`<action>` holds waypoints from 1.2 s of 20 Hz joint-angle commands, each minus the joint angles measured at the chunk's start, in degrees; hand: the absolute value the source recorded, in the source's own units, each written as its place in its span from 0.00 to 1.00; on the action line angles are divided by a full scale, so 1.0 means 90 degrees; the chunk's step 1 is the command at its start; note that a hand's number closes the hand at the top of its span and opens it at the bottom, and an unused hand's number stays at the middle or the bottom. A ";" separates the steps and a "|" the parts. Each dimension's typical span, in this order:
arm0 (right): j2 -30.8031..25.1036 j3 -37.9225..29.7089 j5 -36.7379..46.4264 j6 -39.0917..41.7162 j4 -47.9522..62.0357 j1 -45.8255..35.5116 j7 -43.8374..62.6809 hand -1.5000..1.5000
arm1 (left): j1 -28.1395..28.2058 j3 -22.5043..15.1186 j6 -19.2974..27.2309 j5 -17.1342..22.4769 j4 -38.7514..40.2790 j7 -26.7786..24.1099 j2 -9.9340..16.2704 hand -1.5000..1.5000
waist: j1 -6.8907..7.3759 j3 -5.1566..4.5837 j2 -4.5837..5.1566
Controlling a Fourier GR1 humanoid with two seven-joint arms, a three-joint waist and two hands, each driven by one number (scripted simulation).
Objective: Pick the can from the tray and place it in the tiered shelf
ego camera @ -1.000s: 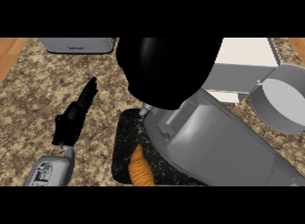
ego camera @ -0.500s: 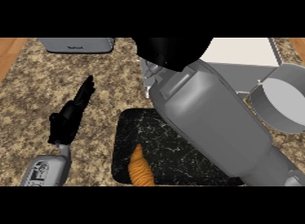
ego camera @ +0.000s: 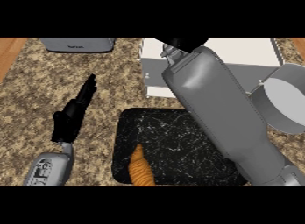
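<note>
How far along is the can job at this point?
The black tray shows no can, only an orange item, so the pick looks done. The right hand is stretched over the white tiered shelf; whether it holds the can is hidden. Release there is left. The left hand rests open on the counter.

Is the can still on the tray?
No, the tray holds only an orange croissant-like item; no can shows on it.
</note>
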 commanded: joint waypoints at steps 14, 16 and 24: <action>-0.0236 -0.1299 -0.1181 -0.2895 0.0796 0.0749 -0.1571 1.00 | 0.0194 -0.0072 -0.0043 -0.0056 -0.0221 -0.0045 -0.0018 0.50 | -0.0025 0.0001 -0.0017; -0.0370 -0.1326 0.0189 -0.1811 0.1098 0.0622 -0.0057 1.00 | -0.0039 0.0078 -0.0078 0.0030 -0.0061 0.0098 0.0065 0.50 | -0.0112 -0.0007 -0.0050; -0.0102 -0.1494 0.0474 -0.1701 -0.0205 0.1322 0.0281 0.00 | 0.0308 -0.0009 -0.0030 -0.0046 0.0057 -0.0234 -0.0050 0.50 | -0.0107 -0.0001 -0.0042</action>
